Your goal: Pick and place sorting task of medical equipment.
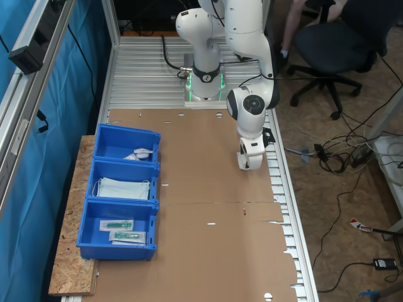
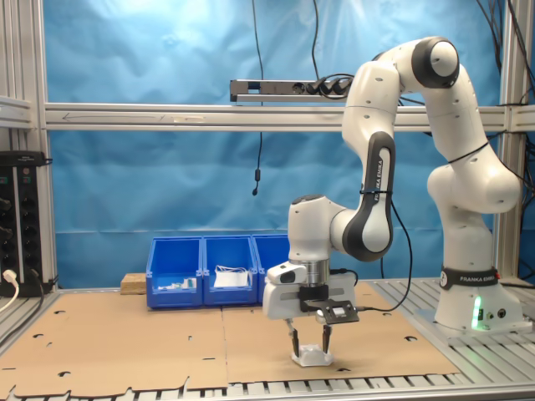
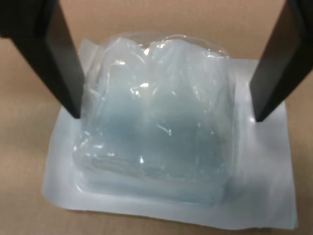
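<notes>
While the gripper stands open astride the packet on the cardboard, fingers not pressing it, no print is readable; bare cardboard surrounds it, near the table edge.

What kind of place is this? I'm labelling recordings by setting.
Probably a robotics lab workcell: an aluminium-framed bench covered in cardboard, blue sorting bins, and an office chair among loose floor cables.

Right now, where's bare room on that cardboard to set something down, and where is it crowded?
The widest bare cardboard runs between the three blue bins and the end effector, and on toward the near edge. It is tight at the sealed packet, which the open end effector straddles by the slotted rail. The bins already hold items, the middle one fullest.
</notes>
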Motion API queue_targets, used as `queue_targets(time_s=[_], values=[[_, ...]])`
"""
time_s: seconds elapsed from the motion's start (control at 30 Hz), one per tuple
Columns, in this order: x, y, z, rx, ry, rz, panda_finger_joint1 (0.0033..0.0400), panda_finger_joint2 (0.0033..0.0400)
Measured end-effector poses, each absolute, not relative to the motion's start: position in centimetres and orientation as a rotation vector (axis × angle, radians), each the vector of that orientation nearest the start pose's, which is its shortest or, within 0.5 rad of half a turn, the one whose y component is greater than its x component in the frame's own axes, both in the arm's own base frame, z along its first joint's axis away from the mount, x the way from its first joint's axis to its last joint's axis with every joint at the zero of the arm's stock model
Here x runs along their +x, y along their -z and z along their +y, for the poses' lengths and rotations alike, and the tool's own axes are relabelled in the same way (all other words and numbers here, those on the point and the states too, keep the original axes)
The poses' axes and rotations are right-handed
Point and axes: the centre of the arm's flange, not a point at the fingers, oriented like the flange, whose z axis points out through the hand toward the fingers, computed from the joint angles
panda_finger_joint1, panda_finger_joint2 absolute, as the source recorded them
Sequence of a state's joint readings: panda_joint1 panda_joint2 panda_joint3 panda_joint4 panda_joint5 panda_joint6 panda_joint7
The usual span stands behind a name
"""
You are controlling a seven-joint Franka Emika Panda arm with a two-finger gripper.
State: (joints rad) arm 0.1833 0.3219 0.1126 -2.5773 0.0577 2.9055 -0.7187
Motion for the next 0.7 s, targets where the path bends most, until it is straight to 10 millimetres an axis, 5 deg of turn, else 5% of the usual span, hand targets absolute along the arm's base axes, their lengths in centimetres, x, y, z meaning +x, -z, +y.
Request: queue_targets(time_s=[0.07, 0.1, 0.27, 0.3, 0.57, 0.6, 0.7], values=[[42.01, -14.8, 12.87, -2.75, 0.027, -1.419, 0.04, 0.04], [42.01, -14.8, 12.87, -2.75, 0.027, -1.419, 0.0274, 0.0274], [42.01, -14.8, 12.87, -2.75, 0.027, -1.419, 0.0274, 0.0274], [42.02, -14.81, 12.87, -2.751, 0.028, -1.419, 0.0186, 0.0186], [42.15, -15.05, 12.9, -2.753, 0.043, -1.42, 0.0186, 0.0186], [42.16, -15.05, 12.9, -2.753, 0.044, -1.42, 0.0054, 0.0054], [42.17, -15.08, 12.9, -2.753, 0.046, -1.42, 0.0054, 0.0054]])
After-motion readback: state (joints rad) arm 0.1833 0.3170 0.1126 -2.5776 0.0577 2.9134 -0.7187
